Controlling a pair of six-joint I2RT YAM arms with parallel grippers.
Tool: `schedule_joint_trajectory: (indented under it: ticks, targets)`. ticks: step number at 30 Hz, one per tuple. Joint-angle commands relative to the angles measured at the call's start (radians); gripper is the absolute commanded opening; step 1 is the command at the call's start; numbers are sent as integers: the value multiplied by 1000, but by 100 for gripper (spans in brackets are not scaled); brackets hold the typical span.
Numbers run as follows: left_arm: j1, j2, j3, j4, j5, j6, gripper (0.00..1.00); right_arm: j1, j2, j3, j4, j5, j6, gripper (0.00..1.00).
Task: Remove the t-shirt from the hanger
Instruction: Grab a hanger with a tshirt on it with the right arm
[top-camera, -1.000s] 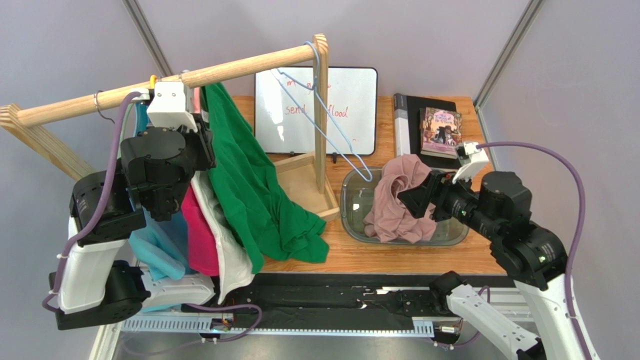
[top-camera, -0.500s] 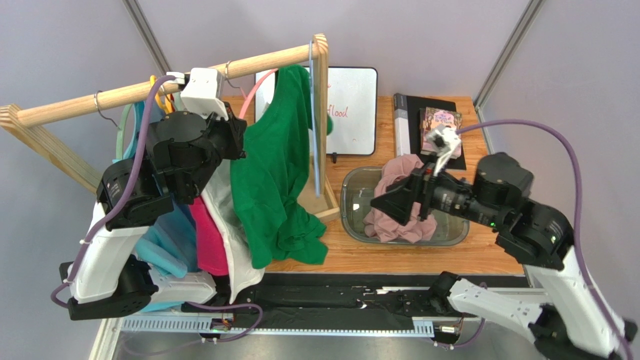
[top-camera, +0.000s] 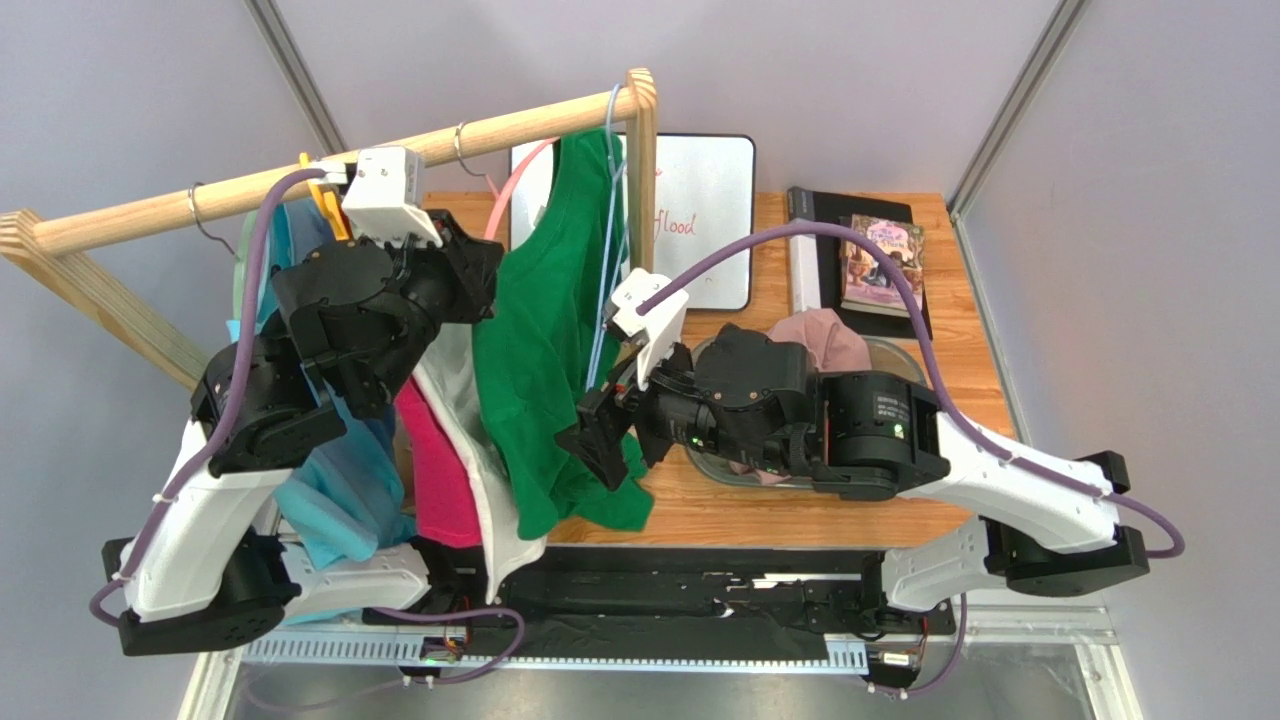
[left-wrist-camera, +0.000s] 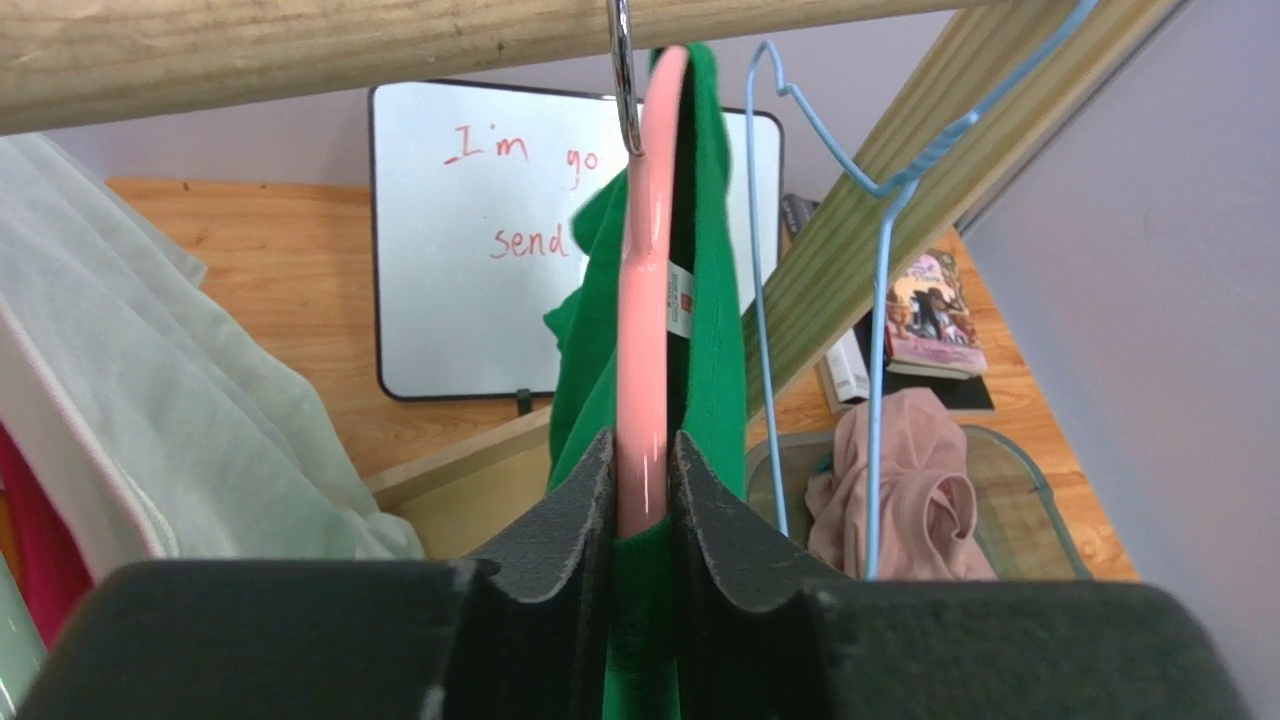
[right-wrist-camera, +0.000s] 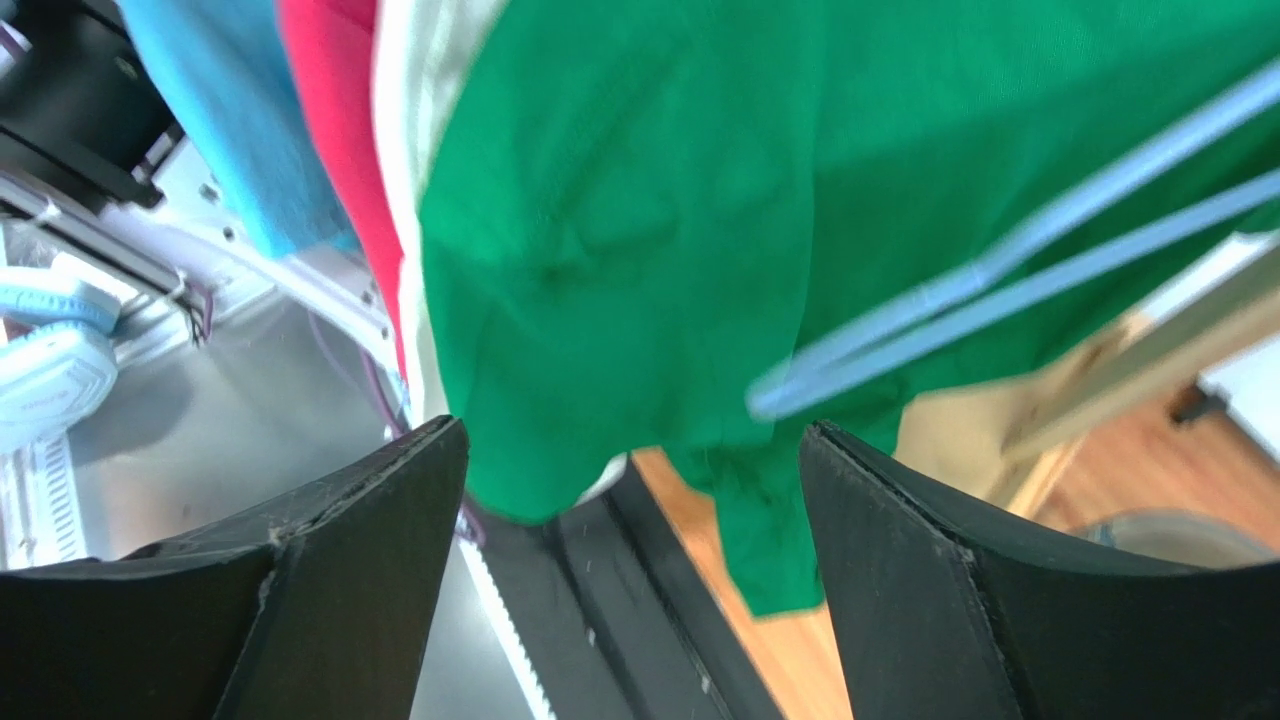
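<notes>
Looking from the top, Sam, what is the room like?

Grey walls (top-camera: 902, 75) all round, Mia, and a brown wood table (top-camera: 781, 518). A wood rail (top-camera: 181, 203) goes across it with clothes on it.

Where is the t-shirt (top-camera: 549, 345)?

It is green. It hangs from a pink hanger (top-camera: 511, 188) on the rail, and its bottom lies bunched on the table. The left gripper (top-camera: 473, 278) is up by its neck. The right gripper (top-camera: 594, 443) is also up, by its side. Behind are a whiteboard (top-camera: 706, 195), a book (top-camera: 879, 263) and a tub (top-camera: 902, 353) with a pink cloth (top-camera: 827, 338) in it.

And the left wrist view?

The two black fingers are pressed tight on the hanger, one on each side. The t-shirt hangs just behind it. A blue wire hanger (left-wrist-camera: 879, 300) hangs beside it on the right.

And the right wrist view?

Those fingers stand far apart and hold nothing. The t-shirt is right in front of them, a bit blurry. Red, white and blue clothes hang to its left.
</notes>
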Motion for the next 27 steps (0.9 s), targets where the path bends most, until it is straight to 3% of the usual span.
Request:
schedule_joint_trajectory:
  ticks: [1, 12, 19, 22, 27]
  targets:
    - [-8, -71, -63, 10, 129, -40, 33, 13, 20, 46, 203, 63, -99, 87]
    - [-8, -222, -231, 145, 341, -43, 36, 16, 140, 86, 298, 92, -150, 89]
    - [-8, -200, -238, 165, 422, -43, 36, 17, 172, 74, 324, 161, -153, 88]
    - [-8, -199, -245, 162, 436, -43, 37, 17, 180, 71, 332, 184, -148, 84]
    - [-8, -243, -239, 123, 398, -60, 37, 17, 167, -13, 400, 311, -185, 67]
